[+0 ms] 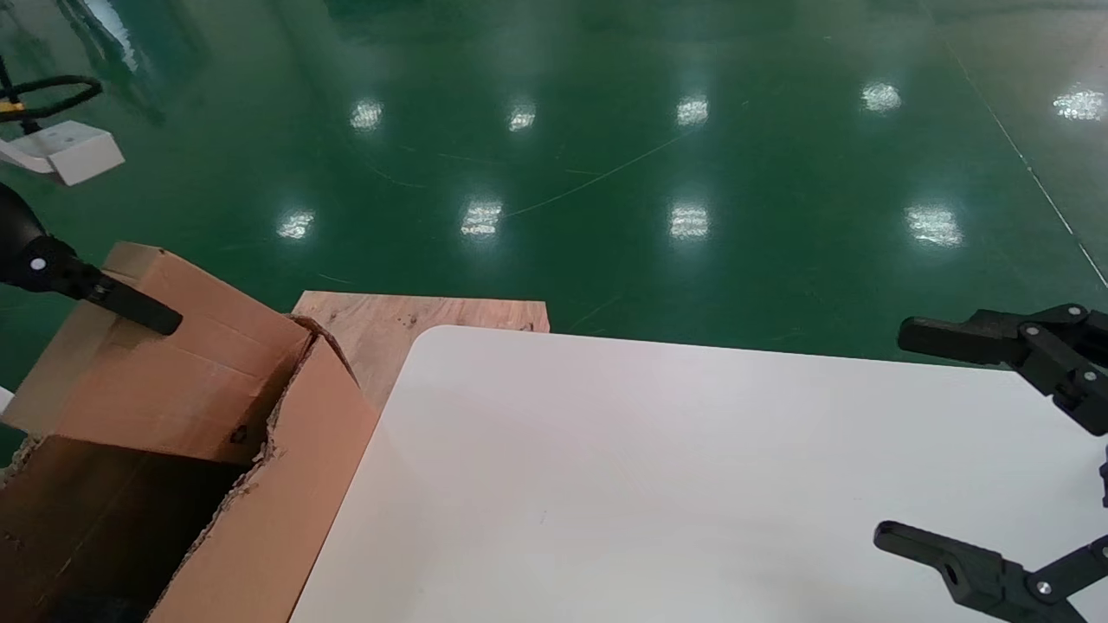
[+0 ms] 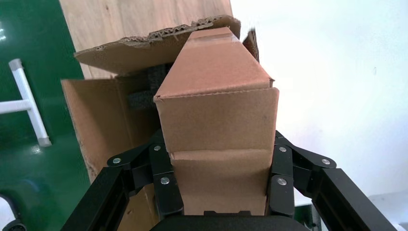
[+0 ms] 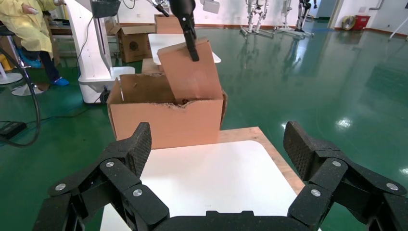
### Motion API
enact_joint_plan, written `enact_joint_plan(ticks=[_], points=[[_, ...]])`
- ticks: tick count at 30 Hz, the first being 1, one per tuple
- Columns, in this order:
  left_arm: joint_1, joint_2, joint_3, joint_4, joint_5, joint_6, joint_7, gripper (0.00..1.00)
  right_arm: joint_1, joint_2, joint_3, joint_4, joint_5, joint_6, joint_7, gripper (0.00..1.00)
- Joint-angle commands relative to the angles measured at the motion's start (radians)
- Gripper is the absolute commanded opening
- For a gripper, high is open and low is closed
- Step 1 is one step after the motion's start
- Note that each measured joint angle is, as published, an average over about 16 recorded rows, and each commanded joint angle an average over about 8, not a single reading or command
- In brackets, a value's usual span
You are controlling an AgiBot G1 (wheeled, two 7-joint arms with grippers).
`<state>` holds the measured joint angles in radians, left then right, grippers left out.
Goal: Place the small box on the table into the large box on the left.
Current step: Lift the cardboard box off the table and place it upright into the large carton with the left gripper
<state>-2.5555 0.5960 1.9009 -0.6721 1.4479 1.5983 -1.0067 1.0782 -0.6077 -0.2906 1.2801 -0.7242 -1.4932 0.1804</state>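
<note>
My left gripper (image 2: 220,149) is shut on the small box (image 2: 216,86), a plain brown carton clamped between both pads. In the head view the small box (image 1: 173,372) is tilted over the large box (image 1: 286,502), with one black finger (image 1: 130,303) lying across its upper face. From the right wrist view the small box (image 3: 190,72) has its lower end down behind the large box's torn front wall (image 3: 163,122). The large box stands off the left edge of the white table (image 1: 692,476). My right gripper (image 1: 896,433) is open and empty above the table's right side.
A pale wooden board (image 1: 389,324) lies under the table's far left corner, beside the large box. Green shiny floor lies beyond. A white bracket (image 1: 69,151) hangs at the far left. Behind the large box stand a white machine base (image 3: 96,57) and more cartons.
</note>
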Motion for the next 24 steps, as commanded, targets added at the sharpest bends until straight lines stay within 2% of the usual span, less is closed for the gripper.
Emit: enact_joint_plan(ticks=[1,7,14,24], points=[[-0.014,-0.006,0.030,-0.001,-0.020,0.001,0.008,0.00,0.000,0.000,0.000,0.000,0.000,0.000,0.000,1.00],[-0.071,-0.048,0.152,-0.051,-0.041,0.001,0.028,0.00,0.000,0.000,-0.001,0.000,0.000,0.000,0.000,1.00],[-0.094,-0.078,0.282,-0.115,-0.070,-0.011,-0.015,0.00,0.000,0.000,-0.001,0.000,0.001,0.000,0.000,1.00],[-0.012,-0.052,0.343,-0.120,-0.073,-0.081,-0.062,0.00,0.000,0.001,-0.002,0.000,0.001,0.001,-0.001,1.00]])
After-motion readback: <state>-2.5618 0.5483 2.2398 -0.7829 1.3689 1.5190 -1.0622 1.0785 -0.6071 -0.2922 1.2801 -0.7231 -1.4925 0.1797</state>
